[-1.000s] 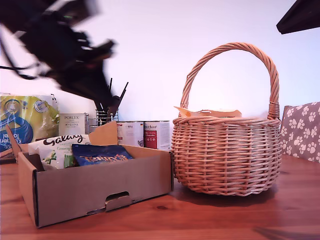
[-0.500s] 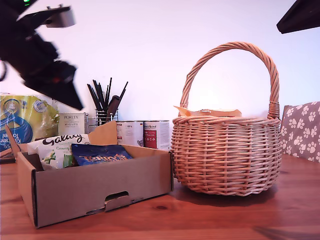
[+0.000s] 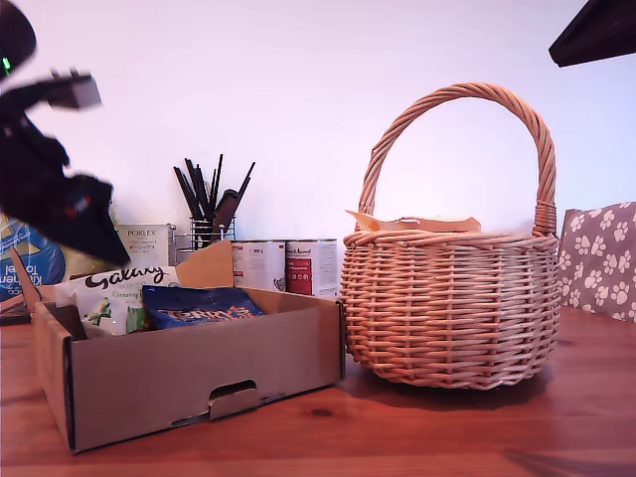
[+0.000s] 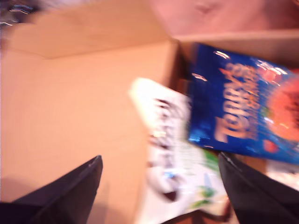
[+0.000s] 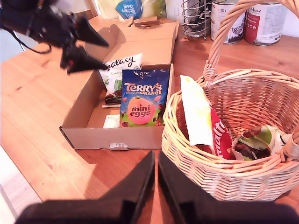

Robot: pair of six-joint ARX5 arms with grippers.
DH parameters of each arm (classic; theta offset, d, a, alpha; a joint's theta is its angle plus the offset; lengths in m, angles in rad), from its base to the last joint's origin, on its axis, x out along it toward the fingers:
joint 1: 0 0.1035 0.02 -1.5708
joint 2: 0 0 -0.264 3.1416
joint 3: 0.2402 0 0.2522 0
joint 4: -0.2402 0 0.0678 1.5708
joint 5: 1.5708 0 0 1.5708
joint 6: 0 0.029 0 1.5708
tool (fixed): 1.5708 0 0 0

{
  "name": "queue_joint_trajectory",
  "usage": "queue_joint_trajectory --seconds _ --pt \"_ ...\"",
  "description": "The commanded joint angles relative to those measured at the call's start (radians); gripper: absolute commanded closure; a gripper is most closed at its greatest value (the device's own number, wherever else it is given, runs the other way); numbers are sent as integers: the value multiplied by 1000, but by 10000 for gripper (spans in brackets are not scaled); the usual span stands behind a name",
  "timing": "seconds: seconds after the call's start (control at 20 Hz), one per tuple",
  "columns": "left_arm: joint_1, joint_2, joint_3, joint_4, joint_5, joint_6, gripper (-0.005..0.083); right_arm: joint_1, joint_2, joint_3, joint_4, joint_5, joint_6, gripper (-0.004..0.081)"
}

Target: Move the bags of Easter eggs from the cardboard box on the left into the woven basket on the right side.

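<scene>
This looks like a home kitchen or dining spot. The surface (image 3: 447,427) is warm, knotted wood set against a plain white wall (image 3: 298,89). Along the wall stand food tins (image 3: 288,266), a silver wire holder (image 3: 211,235) full of dark utensils, a small Porlex box (image 3: 145,244) and a kitchen towel pack (image 5: 133,8). At the exterior view's right, a grey paw-print cushion (image 3: 599,260) shows.

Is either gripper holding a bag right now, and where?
No. My first gripper is open and empty above the box; my second gripper is shut on nothing.
</scene>
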Motion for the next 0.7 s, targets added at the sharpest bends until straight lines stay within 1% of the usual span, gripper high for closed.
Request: queue_joint_trajectory --seconds 0.0,0.15,0.2,0.3,0.5,0.65 --pt "-3 47 -23 6 17 31 44 5 0 7 10 0 -2 783" --pt "-3 114 -23 2 21 30 44 5 0 7 10 0 -2 783" --pt "-3 127 -23 -2 39 31 44 5 0 7 10 0 -2 783" --pt "-11 130 -22 -1 79 31 47 5 0 7 9 0 -2 783" --pt "-35 127 -18 -7 84 37 54 5 0 7 9 0 -2 783" --pt "-53 119 -13 -11 77 36 159 5 0 7 9 0 -2 783"
